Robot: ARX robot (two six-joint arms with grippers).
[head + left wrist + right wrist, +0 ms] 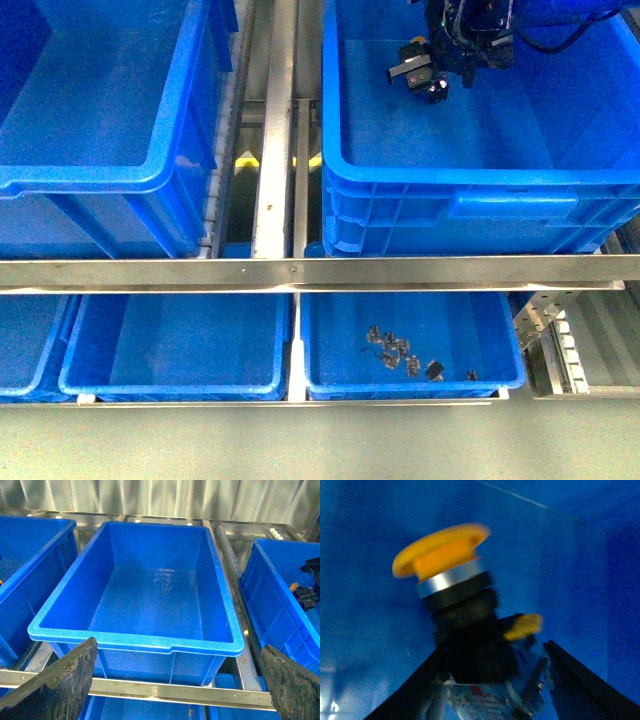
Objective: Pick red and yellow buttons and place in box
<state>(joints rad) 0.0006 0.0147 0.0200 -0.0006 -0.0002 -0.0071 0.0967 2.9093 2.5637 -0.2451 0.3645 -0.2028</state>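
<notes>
A yellow-capped button [442, 557] with a black body and a clear contact block stands between the spread fingers [580, 685] of my open right gripper [495, 680]; the view is blurred, and I cannot tell whether a finger touches it. In the front view my right gripper [425, 80] hangs inside the large deep blue box [480, 190] at the upper right, with the button [418, 45] showing as a yellow speck. My open left gripper [177, 645] is empty and hovers before another large blue crate [135, 640] that holds nothing. No red button shows.
A metal rail [300, 272] crosses in front of the crates. Below it are shallow blue trays [170, 385]; the right one [410, 385] holds several small dark parts [395, 350]. The left crate also shows in the front view [100, 180]. A metal conveyor frame [275, 150] runs between the crates.
</notes>
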